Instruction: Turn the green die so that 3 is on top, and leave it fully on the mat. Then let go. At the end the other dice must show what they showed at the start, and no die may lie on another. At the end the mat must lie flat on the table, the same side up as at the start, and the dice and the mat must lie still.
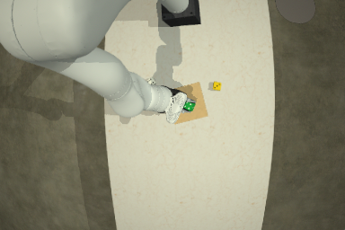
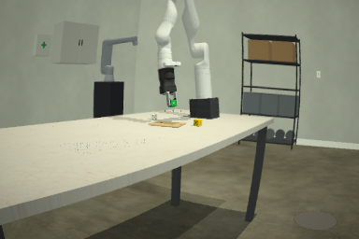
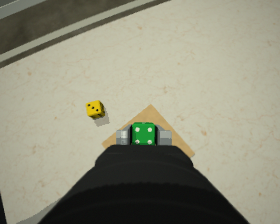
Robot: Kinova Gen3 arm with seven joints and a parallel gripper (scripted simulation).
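My gripper (image 3: 143, 131) is shut on the green die (image 3: 143, 134) and holds it in the air above the brown mat (image 1: 195, 99). In the wrist view the die's visible face shows four white pips. The side view shows the die (image 2: 173, 103) well above the mat (image 2: 167, 123). The top view shows the die (image 1: 190, 105) between the fingers over the mat's middle. A yellow die (image 1: 216, 86) lies on the table right of the mat, showing three pips in the wrist view (image 3: 94, 108). A white die (image 1: 151, 81) lies left of the mat, partly hidden by the arm.
The arm's black base (image 1: 181, 7) stands at the far end of the table. A second arm on a black pedestal (image 2: 108, 98) and a shelf rack (image 2: 270, 89) stand beyond the table.
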